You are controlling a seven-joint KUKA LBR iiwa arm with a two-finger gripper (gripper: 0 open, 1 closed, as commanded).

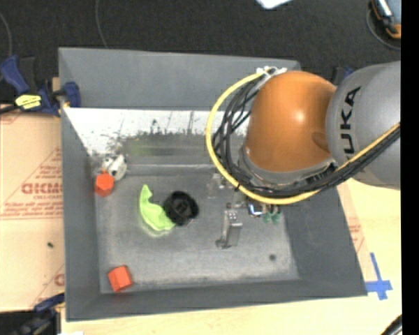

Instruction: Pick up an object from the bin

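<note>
Our gripper hangs narrow and empty above the bin floor, so we should widen it and shift toward nine o'clock, where the black ring rests against the green scrap.

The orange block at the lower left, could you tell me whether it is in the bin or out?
In: the orange block lies on the floor of the bin, inside its walls.

Grey KUKA arm w/ orange dome cover, black & yellow cables looped round.
</note>
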